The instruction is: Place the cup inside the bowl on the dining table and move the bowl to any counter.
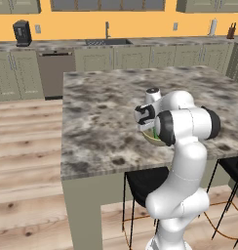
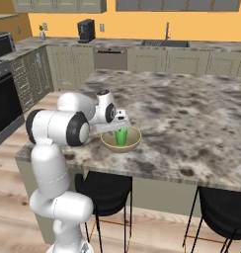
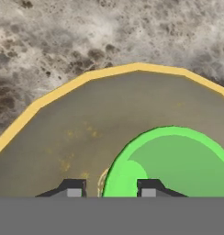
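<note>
The white arm's elbow hides most of the bowl (image 1: 151, 137) from the left side; from the right side the olive-yellow bowl shows whole, near the dining table's (image 2: 191, 123) near edge. The bright green cup (image 2: 121, 136) stands upright inside it, mouth up, its rim rising above the bowl's thin rim. The gripper (image 3: 110, 188) hangs just over the cup's rim, its fingers (image 3: 73, 188) parted a little, gripping nothing I can make out. Beyond, the counter (image 2: 142, 47) runs along the far wall.

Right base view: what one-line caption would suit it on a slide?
Green cup standing upright inside the olive-yellow bowl on the marble dining table, robot gripper just above.
</note>
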